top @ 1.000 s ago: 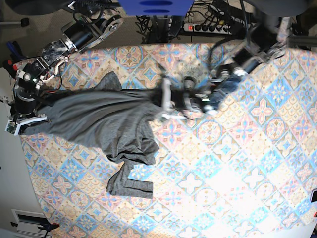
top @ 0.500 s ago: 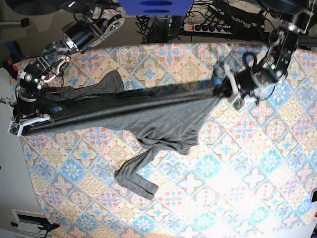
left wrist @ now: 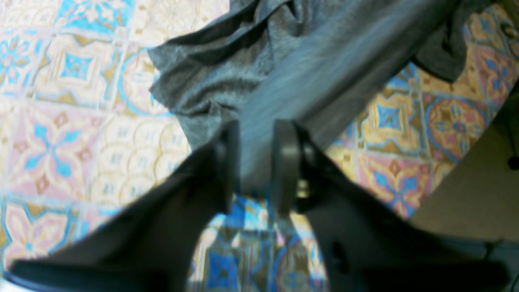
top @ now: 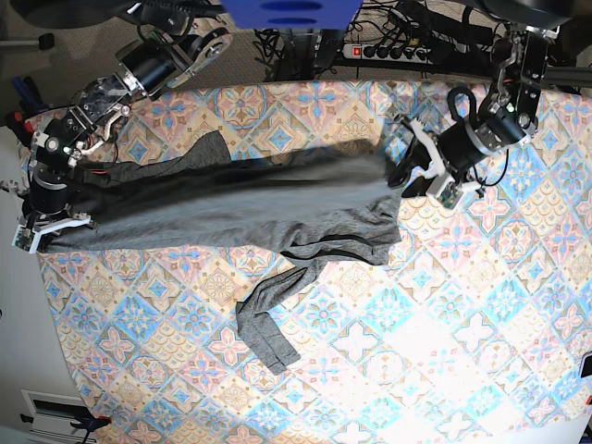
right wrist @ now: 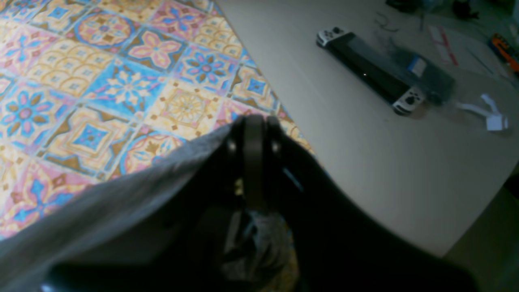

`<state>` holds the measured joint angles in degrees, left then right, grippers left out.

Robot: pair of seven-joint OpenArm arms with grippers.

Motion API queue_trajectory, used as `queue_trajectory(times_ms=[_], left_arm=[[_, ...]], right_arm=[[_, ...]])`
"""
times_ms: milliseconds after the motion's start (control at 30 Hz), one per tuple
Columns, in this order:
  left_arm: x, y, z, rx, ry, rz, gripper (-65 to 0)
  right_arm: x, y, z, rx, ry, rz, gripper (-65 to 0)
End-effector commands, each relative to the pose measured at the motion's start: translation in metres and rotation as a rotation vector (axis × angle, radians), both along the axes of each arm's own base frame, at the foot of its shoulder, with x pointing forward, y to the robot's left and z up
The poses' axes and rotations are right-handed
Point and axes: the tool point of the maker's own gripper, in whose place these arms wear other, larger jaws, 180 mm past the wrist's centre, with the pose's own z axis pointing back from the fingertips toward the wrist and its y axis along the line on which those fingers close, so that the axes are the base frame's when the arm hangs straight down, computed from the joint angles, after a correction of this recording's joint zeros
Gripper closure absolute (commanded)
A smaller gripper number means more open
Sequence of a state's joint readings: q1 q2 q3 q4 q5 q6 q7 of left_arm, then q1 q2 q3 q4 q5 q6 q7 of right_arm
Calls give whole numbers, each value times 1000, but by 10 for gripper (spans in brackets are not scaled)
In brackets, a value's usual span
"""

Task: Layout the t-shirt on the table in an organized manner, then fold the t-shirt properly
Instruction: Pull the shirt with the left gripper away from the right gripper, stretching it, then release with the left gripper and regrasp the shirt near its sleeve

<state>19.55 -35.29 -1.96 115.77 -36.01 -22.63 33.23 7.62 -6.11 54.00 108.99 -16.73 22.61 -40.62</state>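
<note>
Pastel tile-patterned bench [top: 481, 305]: dark heather-grey knit t-shirt [top: 259, 208] newly stretched flat; left fingers [left wrist: 284, 162] now parted, releasing; right fingers [right wrist: 253, 134] clamped on hem.

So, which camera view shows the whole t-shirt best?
The base view: the t-shirt lies stretched across the table, with one sleeve trailing toward the camera. The left wrist view shows only a crumpled end near the left pincer. The right wrist view shows only an edge at the right pincer.

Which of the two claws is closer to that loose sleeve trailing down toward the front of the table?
The left gripper. It sits up and to the right of the trailing sleeve, jaws parted. The right gripper is farther off at the table's far left edge, clamped on the t-shirt.
</note>
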Motion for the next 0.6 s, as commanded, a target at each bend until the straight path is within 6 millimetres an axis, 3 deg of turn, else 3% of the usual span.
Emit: queue_trajectory(times_ms=[0, 200, 333, 433, 567], left_arm=[[12, -8, 20, -32, -69, -15, -190], [22, -43, 51, -63, -169, -122, -191], [36, -53, 65, -69, -220, -151, -191], [67, -51, 66, -83, -235, -115, -191], [125, -51, 40, 76, -153, -111, -195]], right_arm=[[5, -4, 21, -36, -65, -2, 0], [7, -4, 14, -23, -53, 1, 0], [7, -5, 12, -20, -49, 2, 0], [7, -5, 13, -20, -51, 2, 0], [8, -4, 13, -19, -52, 2, 0]])
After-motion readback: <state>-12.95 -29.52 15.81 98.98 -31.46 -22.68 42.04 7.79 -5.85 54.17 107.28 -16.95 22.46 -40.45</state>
